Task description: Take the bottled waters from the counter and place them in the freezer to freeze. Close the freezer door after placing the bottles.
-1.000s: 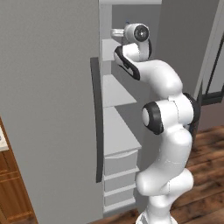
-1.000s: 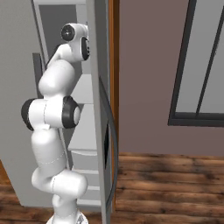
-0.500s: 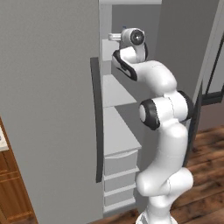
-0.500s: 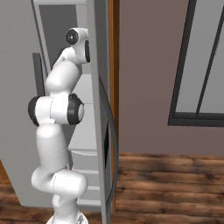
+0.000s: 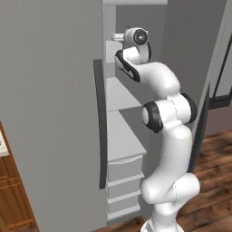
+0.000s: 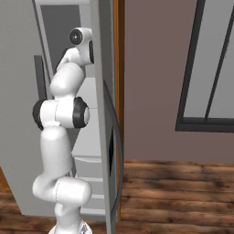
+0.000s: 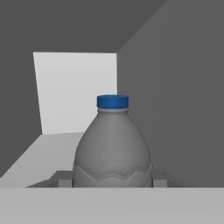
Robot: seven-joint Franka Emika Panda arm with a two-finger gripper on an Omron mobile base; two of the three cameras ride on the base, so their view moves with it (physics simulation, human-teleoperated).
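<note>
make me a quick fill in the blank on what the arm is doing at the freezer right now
1. The gripper is shut on a ____.
2. The bottle has a cap coloured ____.
3. The freezer door stands ____.
4. Below the white shelves sit white ____.

Missing words: bottle; blue; open; drawers

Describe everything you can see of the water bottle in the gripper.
The bottled water is grey, translucent-looking plastic with a blue cap, a rounded shoulder and a zigzag ridge low on its body. It stands upright between the gripper fingers, which press on both its sides, inside the freezer above a white shelf. Its base is hidden.
</note>
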